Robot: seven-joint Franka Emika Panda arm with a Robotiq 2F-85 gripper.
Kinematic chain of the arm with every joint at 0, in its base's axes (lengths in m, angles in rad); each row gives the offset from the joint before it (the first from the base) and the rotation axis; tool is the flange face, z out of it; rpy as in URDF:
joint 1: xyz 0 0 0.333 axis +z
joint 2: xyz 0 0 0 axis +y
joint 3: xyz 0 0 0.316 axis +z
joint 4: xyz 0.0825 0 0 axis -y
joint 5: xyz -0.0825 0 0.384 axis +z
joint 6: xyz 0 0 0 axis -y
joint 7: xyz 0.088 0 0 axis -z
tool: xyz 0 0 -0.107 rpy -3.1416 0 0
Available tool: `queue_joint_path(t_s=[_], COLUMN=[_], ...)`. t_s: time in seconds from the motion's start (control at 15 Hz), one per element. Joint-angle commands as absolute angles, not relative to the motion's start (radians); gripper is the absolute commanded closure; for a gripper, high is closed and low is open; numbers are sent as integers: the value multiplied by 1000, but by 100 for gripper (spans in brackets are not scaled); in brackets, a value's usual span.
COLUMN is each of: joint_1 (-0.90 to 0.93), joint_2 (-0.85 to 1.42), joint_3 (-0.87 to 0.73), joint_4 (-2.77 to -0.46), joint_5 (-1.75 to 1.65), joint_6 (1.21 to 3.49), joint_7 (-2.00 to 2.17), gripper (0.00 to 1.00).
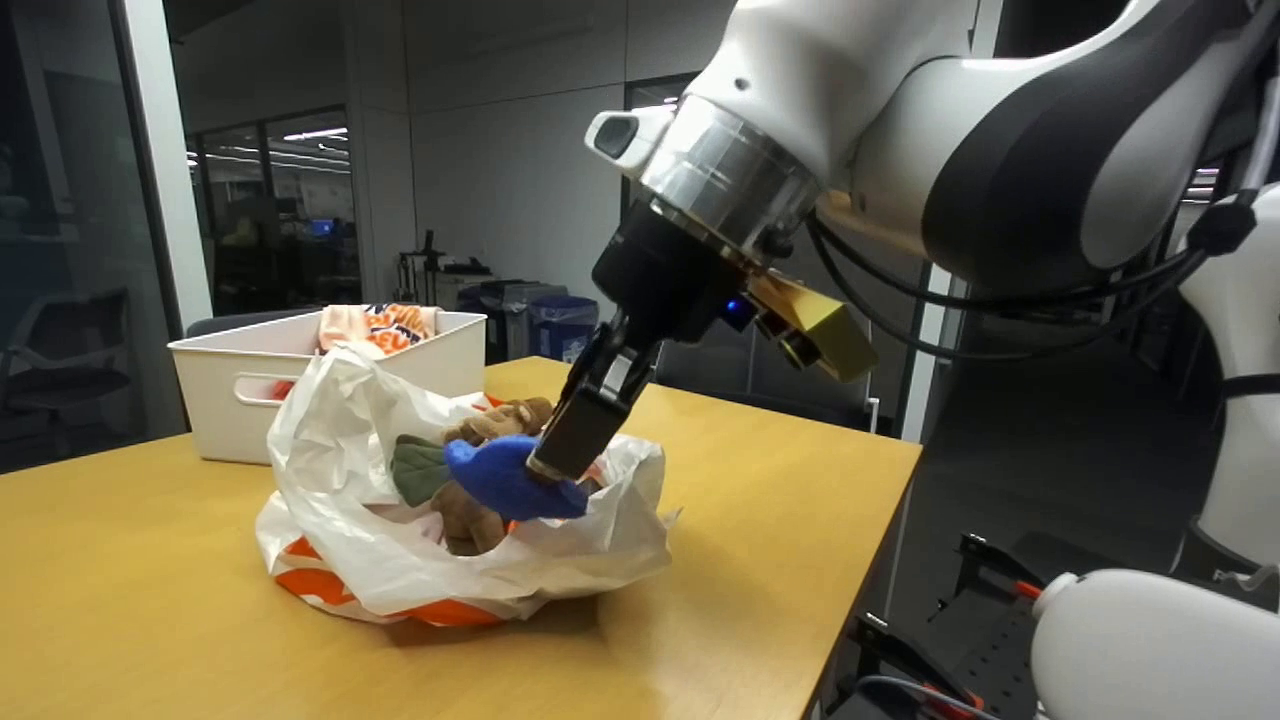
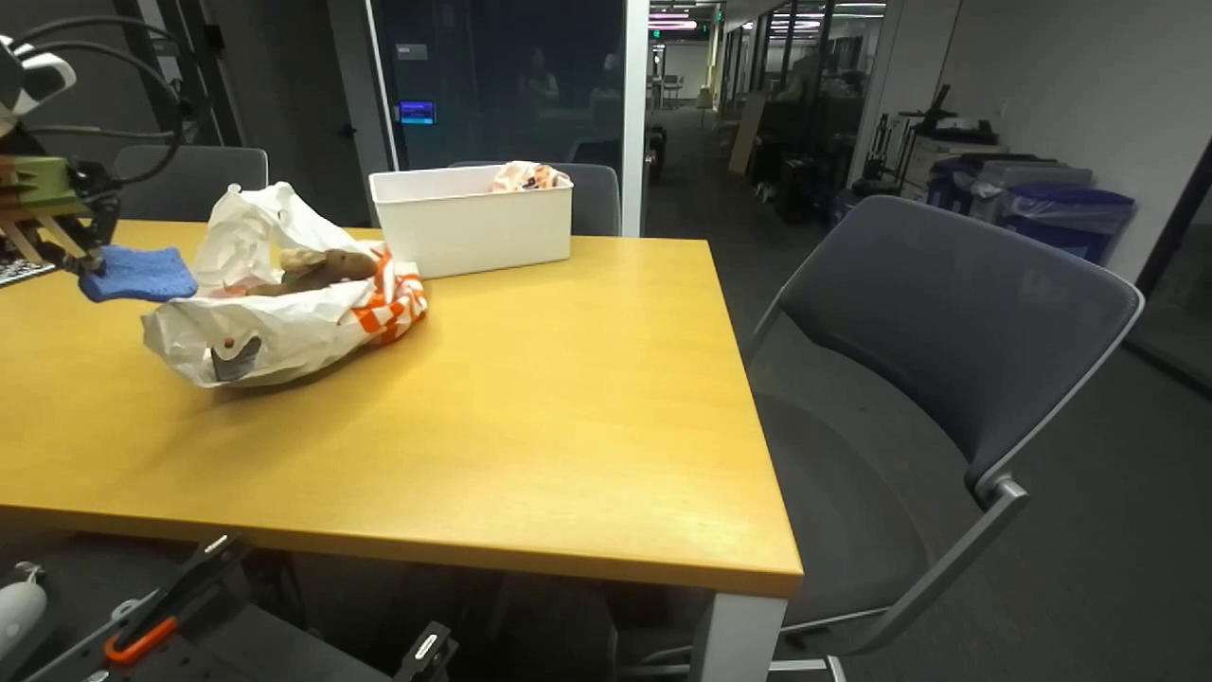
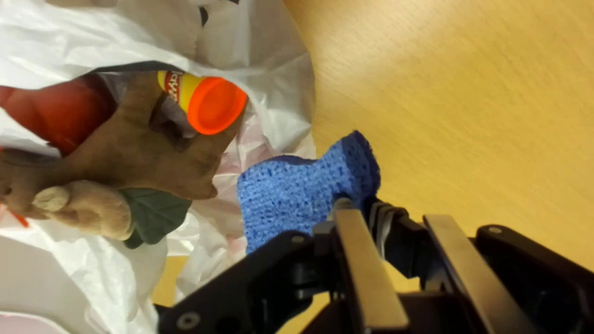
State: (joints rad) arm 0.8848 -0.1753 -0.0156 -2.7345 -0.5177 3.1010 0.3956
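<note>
The gripper (image 3: 358,204) had its fingers a narrow gap apart, pinched on the sponge (image 3: 287,199) near one end. The sponge hung by the rim of the bag (image 1: 560,560), on the arm (image 1: 900,160) side; whether it touched the bag could not be told. It looked light, soft and porous, likely to squash rather than break and to slip little; a hold nearer its middle would probably droop less. In the bag lay a toy (image 3: 125,157) and a tub (image 3: 218,104); beyond the bag, in both exterior views, stood the box (image 2: 473,227).

Arm (image 1: 1000,160) slanting downward, hand (image 1: 560,462) tilted, clamped
</note>
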Motion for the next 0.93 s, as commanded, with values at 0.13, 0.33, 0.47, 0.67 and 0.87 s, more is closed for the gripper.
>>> queue_joint_path(t_s=[0.13, 0.33, 0.47, 0.67, 0.87], joint_1=[1155, 1147, 1136, 1007, 918], joint_2=[4, -92, -139, -143, -109], joint_3=[-156, -109, -146, -85, -47], joint_4=[-2670, -2645, -2599, -2521, -2476], joint_5=[-212, -114, -97, -97, -66], joint_6=[3103, 2936, 2856, 2815, 2814], joint_7=[-34, -260, -395, -508, -576], gripper=[94, 94, 94, 94, 94])
